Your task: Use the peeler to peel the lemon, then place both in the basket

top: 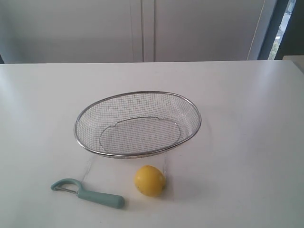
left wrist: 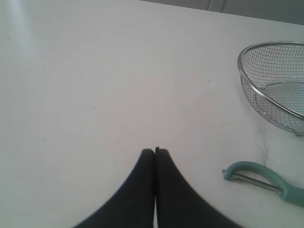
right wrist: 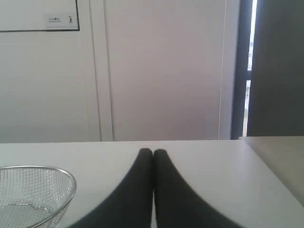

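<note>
The yellow lemon (top: pixel 149 180) lies on the white table just in front of the wire basket (top: pixel 137 124). Left of the lemon, the teal peeler (top: pixel 88 193) lies flat, its hooked head pointing left. No arm shows in the exterior view. In the left wrist view my left gripper (left wrist: pixel 155 151) is shut with nothing in it, above bare table, and the peeler's head (left wrist: pixel 259 176) and the basket's rim (left wrist: pixel 243 71) lie off to one side. My right gripper (right wrist: pixel 153 152) is shut and empty too, with the basket (right wrist: pixel 35 192) at the view's edge.
The white table (top: pixel 247 118) runs back to pale cabinet doors (top: pixel 142 28). A dark window frame (top: pixel 275 28) stands at the back right, and a second table surface (right wrist: pixel 280 156) adjoins beyond the table's right edge.
</note>
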Controlling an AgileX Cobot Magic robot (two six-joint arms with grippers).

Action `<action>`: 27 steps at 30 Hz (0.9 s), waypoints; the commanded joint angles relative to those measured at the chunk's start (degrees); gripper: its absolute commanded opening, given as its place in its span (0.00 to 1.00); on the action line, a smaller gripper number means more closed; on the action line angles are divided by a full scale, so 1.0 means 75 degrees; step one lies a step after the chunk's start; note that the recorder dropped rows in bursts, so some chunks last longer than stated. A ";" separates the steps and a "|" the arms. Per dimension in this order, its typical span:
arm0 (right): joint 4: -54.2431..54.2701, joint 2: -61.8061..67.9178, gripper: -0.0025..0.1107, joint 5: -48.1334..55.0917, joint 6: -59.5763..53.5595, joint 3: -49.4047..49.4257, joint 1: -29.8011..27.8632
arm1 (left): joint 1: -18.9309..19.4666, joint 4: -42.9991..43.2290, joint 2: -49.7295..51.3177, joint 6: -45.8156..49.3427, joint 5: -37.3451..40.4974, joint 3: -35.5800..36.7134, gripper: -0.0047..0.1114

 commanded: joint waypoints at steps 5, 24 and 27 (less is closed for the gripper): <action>0.0060 -0.0048 0.02 -0.2181 -0.0005 0.0040 -0.0023 | -0.0023 -0.0036 -0.0035 0.0027 -0.0007 0.0019 0.04; 0.0084 -0.0048 0.02 -0.3473 0.0802 0.0040 -0.0023 | -0.0023 -0.0036 -0.0035 0.0027 -0.0007 0.0019 0.04; 0.0084 -0.0048 0.02 -0.3788 0.0802 0.0040 -0.0023 | -0.0023 -0.0036 -0.0035 0.0027 -0.0007 0.0019 0.04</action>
